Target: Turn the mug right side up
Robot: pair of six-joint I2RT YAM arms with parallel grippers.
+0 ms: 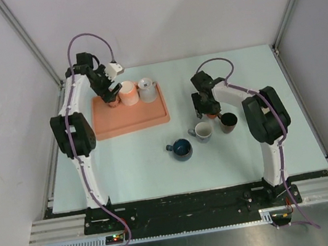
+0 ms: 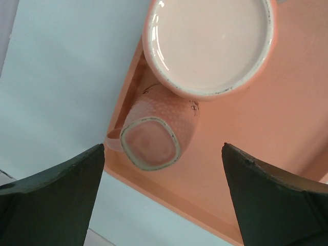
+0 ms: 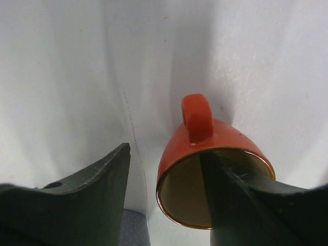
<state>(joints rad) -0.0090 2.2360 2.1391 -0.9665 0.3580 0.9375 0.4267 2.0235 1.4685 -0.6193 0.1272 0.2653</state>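
Under left end effector point(image 2: 163, 154), upside-down mug point(image 2: 156, 134)

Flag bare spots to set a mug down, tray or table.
Free: near half of the tray, in front of its mugs; table between tray and near edge, left of the blue mug; far right corner. Crowded: dark brown mug, white mug and red mug bunch by the right fingers.

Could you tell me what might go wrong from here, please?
The open left gripper hovers over the small upside-down pink dotted mug, which sits beside the larger upside-down pink mug and the rim of the orange tray; a descending finger might clip either. One finger of the open right gripper sits inside the glossy orange mug; moving sideways could drag or tip it.
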